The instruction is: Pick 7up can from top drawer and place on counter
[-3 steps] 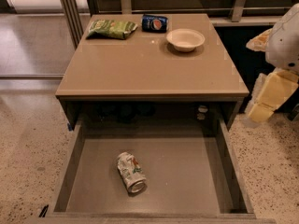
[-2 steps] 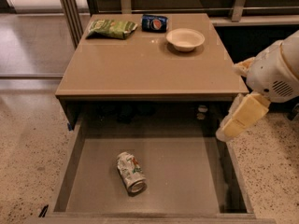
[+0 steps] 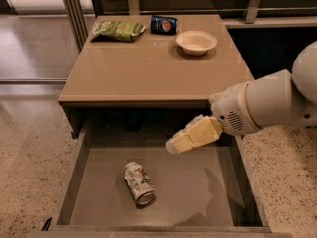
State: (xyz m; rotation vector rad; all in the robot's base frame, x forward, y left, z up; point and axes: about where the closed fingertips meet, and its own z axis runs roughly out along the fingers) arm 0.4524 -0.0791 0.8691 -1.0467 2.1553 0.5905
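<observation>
We seem to be in an office snack area rather than a home. The floor [image 3: 29,148] is speckled terrazzo, a metal-framed glass partition [image 3: 75,14] stands behind, and a plain tan counter [image 3: 148,73] carries a chip bag [image 3: 118,29], a Pepsi can [image 3: 163,25] and a bowl [image 3: 196,41]. The gripper [image 3: 173,145] hangs over the open drawer [image 3: 198,187], just below the counter's front edge.

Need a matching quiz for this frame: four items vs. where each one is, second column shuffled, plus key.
1. 7up can
2. bowl
3. chip bag
4. gripper

a. counter, far left corner
b. above the top drawer, right of the can, not touching it
c. on its side on the drawer floor
d. counter, right of the Pepsi can

Pairs: 1-c, 2-d, 3-a, 4-b
</observation>
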